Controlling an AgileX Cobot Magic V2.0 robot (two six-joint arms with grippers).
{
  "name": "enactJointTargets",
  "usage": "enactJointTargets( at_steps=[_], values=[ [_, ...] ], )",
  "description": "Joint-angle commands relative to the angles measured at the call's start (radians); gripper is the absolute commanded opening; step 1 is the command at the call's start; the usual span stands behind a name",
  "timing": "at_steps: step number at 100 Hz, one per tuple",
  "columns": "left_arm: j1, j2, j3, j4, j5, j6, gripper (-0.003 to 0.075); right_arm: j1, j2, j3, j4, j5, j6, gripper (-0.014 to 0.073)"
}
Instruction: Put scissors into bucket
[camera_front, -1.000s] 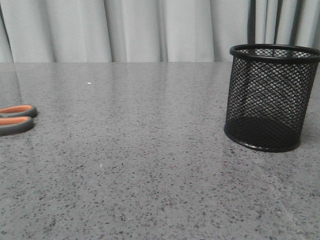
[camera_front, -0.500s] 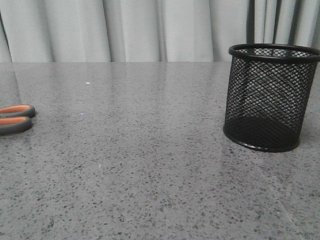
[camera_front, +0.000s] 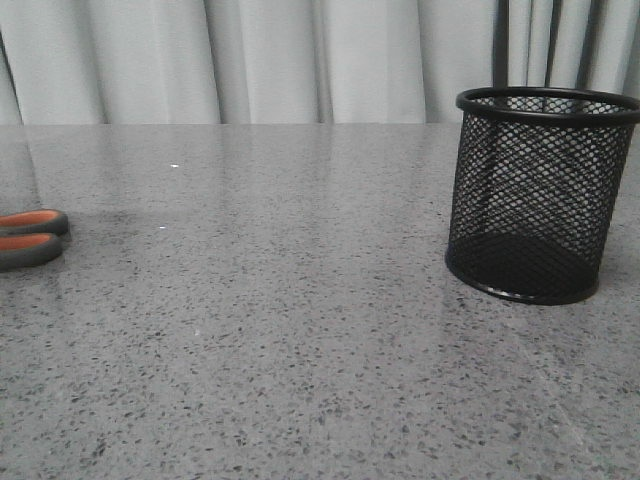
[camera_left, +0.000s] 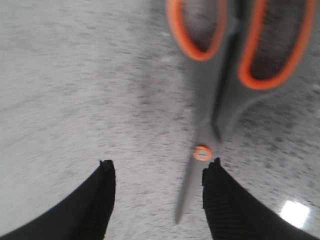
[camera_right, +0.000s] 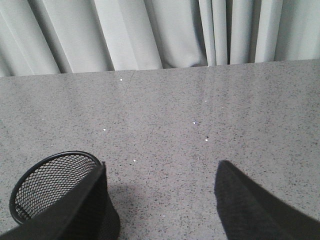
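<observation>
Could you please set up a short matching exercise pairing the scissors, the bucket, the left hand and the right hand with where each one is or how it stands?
Things:
1. scissors
2. bucket
3. left hand
4. right hand

States:
A. standing upright at the table's right side
B. open, clear of the bucket
C. lying flat at the table's left edge
D. open, above the blades

Pairs: 1-C, 2-A, 3-D, 4-B

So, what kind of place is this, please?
Probably a lab or office test bench: a bare grey speckled tabletop, plain pale curtains behind it, and only scissors and a mesh bucket set out.
</observation>
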Motion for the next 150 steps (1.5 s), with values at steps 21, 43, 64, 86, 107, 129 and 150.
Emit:
enactJointTargets(
  at_steps=[21, 43, 64, 86, 107, 129, 150],
  values=[
    [0.111, 0.007, -0.035, -0.277, 0.032, 0.297, 0.0366, 0.002, 0.015, 0.004, -0.016, -0.092, -0.012, 0.0419],
    [0.093, 0.074, -0.035, -0.282, 0.043, 0.315, 0.0366, 0.002, 0.015, 0.009, -0.019, -0.096, -0.012, 0.0419],
    [0.093, 0.122, -0.038, -0.282, 0.021, 0.315, 0.0366, 0.002, 0.015, 0.009, -0.019, -0.099, -0.012, 0.0419],
    [0.097, 0.156, -0.038, -0.279, 0.012, 0.315, 0.0366, 0.002, 0.015, 0.009, -0.019, -0.101, -0.012, 0.0419],
    [0.097, 0.215, -0.038, -0.319, 0.012, 0.315, 0.0365, 0.002, 0.015, 0.009, -0.019, -0.101, -0.012, 0.0419],
    [0.097, 0.264, -0.038, -0.368, 0.046, 0.315, 0.0277, 0.002, 0.015, 0.009, -0.019, -0.063, -0.012, 0.0419],
    [0.097, 0.250, -0.038, -0.382, 0.076, 0.311, 0.0107, 0.014, 0.015, 0.007, 0.037, -0.057, -0.012, 0.0419]
  ],
)
